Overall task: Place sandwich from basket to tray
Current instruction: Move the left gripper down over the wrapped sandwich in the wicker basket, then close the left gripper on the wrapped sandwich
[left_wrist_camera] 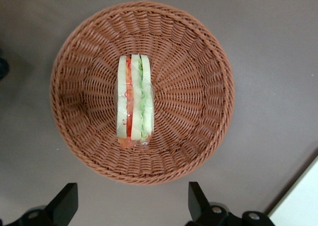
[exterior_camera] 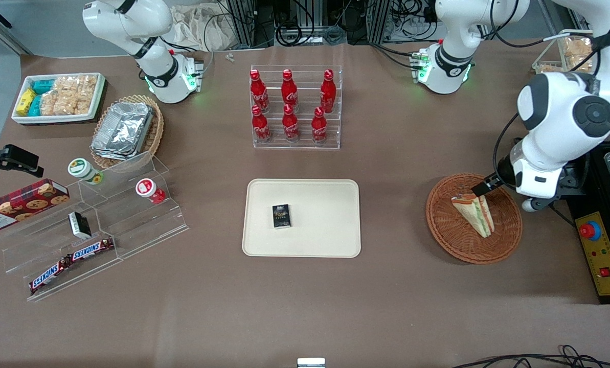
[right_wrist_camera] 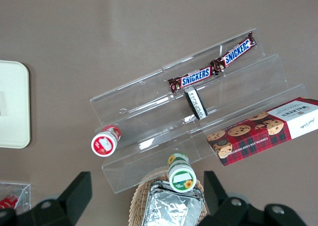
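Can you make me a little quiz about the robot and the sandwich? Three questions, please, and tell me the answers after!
1. True or false: the sandwich is already on the tray.
2. What small thing lies on the tray? A) a red bottle B) a dark little box C) a chocolate bar
3. Fill in the gap: the gripper hangs above the ____, its jaws open.

Key:
1. False. The sandwich lies in the basket.
2. B. The dark little box sits near the tray's middle.
3. Basket. Nothing is held between the jaws.
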Robot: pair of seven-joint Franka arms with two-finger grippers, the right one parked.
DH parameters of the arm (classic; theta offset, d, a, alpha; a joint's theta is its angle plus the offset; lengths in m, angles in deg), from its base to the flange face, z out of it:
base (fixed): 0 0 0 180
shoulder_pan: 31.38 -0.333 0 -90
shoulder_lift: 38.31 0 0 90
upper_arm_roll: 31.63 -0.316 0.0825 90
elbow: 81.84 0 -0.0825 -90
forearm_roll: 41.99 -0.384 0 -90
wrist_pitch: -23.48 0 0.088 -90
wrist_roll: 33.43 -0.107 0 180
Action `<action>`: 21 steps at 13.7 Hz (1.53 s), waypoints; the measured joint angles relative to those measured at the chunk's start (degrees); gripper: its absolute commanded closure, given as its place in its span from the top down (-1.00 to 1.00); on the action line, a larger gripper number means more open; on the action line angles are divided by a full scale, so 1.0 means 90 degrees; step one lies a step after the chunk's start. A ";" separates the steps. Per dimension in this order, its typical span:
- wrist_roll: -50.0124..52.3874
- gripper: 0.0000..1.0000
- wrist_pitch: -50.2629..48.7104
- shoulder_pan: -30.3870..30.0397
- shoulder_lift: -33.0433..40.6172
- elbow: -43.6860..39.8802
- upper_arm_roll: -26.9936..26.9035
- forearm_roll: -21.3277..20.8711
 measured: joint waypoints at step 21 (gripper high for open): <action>0.0063 0.96 0.1931 -0.0012 -0.1648 0.0189 -0.0209 -0.0504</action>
